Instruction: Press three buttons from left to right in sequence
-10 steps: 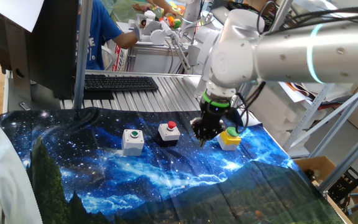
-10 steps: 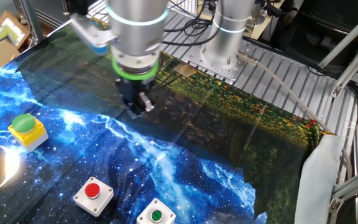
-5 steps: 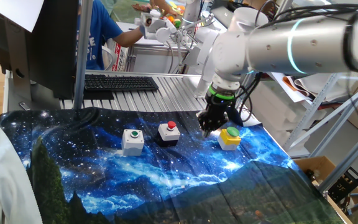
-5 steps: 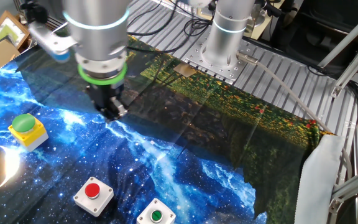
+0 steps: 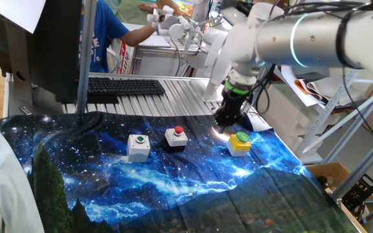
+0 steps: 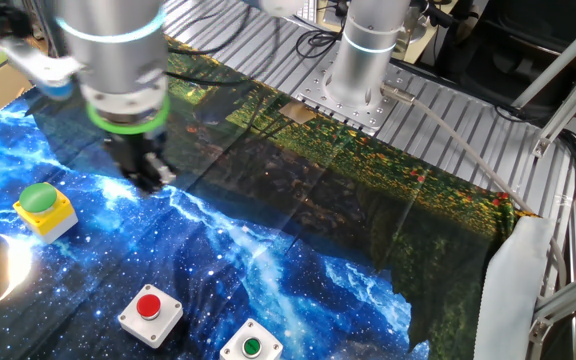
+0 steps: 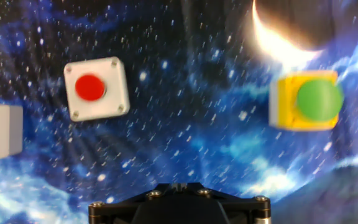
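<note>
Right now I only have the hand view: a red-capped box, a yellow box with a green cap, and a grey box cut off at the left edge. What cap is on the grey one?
Observer: Green. One fixed view shows the whole grey-white box, left of the red-capped box.
Operator: Is the end effector on any button?
Observer: No. The end effector hangs above the cloth, apart from the yellow box.
Operator: Anything beyond the cloth?
Observer: A black keyboard lies on the metal tabletop behind it.
</note>
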Available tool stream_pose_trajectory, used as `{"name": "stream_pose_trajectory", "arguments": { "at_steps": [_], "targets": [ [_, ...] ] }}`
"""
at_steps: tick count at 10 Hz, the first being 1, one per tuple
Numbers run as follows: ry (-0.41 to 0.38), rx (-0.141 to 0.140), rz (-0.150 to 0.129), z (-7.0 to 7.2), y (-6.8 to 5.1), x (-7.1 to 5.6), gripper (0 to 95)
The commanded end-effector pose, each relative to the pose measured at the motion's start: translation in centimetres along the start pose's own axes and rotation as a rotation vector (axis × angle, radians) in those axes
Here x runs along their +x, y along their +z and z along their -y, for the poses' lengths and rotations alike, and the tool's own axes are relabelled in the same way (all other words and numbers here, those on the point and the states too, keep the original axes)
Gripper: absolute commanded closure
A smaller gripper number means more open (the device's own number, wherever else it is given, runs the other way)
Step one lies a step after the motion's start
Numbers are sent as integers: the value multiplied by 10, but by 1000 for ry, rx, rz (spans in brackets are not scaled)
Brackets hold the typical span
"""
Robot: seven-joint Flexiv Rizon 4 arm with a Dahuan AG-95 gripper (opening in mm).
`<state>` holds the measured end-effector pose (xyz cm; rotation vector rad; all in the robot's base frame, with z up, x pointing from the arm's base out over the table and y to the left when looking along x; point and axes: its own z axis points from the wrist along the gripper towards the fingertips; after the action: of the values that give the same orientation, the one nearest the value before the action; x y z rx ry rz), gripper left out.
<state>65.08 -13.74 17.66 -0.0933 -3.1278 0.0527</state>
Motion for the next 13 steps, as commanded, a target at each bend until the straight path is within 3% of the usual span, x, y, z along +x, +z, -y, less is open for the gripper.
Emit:
{"name": "stream_pose_trajectory", "arguments": {
  "at_steps": [1, 5, 6, 7, 8, 13],
  "targets": [
    [-48, -5, -8, 23, -8, -13, 950],
    [-68, 2, -7, 49, 1, -26, 950],
    [-107, 25, -13, 49, 3, -26, 950],
    [-100, 23, -15, 49, 4, -26, 950],
    [-72, -9, -21, 49, 4, -26, 950],
    [-61, -56, -51, 49, 4, -26, 950]
  ]
}}
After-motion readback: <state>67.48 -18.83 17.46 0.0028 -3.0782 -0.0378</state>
